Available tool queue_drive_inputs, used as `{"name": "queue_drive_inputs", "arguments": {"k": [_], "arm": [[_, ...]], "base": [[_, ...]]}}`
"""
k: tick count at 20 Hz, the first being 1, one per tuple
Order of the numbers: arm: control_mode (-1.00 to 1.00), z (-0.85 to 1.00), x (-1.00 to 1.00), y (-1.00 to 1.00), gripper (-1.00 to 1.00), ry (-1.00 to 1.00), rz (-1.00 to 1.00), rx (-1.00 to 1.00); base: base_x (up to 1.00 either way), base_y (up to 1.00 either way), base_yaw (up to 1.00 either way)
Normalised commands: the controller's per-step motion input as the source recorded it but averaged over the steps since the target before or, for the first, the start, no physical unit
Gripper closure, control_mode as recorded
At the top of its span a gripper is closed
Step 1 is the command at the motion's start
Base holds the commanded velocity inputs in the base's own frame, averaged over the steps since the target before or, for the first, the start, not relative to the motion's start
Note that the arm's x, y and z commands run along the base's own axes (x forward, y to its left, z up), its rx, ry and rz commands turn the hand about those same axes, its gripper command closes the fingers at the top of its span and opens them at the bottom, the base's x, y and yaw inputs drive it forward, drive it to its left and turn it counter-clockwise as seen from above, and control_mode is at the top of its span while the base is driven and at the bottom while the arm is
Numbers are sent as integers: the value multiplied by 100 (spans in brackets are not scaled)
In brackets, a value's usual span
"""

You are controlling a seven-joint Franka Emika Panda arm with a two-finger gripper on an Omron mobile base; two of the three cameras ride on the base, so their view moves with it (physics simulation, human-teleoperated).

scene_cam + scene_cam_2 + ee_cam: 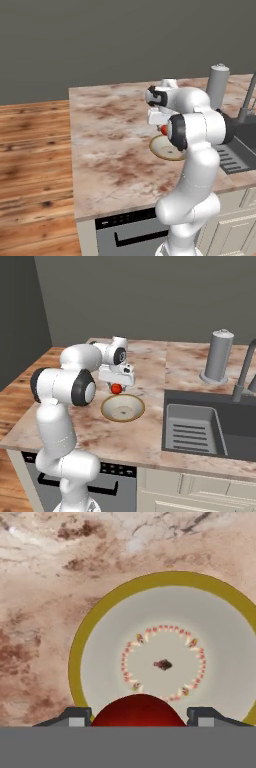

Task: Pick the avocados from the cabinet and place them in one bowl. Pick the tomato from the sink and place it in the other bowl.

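Arm rises from the base in front of the counter (150, 436), elbow bent, forearm reaching forward and out over the marble top, wrist turned so the hand points straight down. Gripper (117, 389) hangs above the pale cream bowl (123, 407), over its near-left part, not touching it. Jaws partly open and clamped on the tomato (117, 388); in the hand view the red ball (137, 710) sits between the two dark fingertips (75, 717), touching both, with the bowl's tan rim (75, 657) and patterned centre directly below. From the left base view the tomato (163, 130) peeks out beside the wrist, the bowl (165, 148) partly hidden behind the arm's elbow joint. Bowl rests on the counter left of the sink (210, 423), well apart from the grey canister (218, 356) and the faucet (244, 373). Ribbed rack (192, 431) lies in the sink's left half.
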Motion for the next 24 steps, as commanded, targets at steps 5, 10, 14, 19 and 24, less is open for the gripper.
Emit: {"name": "queue_drive_inputs", "arguments": {"k": [5, 10, 14, 19, 24], "arm": [[-100, -29, 21, -28, 100, 11, -8, -3], [-100, -29, 18, -2, 100, 7, -9, -4], [-100, -39, 0, 0, 100, 2, -7, -2], [-100, -21, -4, -2, 100, 1, -5, -1], [-100, -6, -17, -8, 100, 0, -3, 0]], "base": [[0, 0, 0], [0, 0, 0], [0, 0, 0], [0, 0, 0], [0, 0, 0]]}}
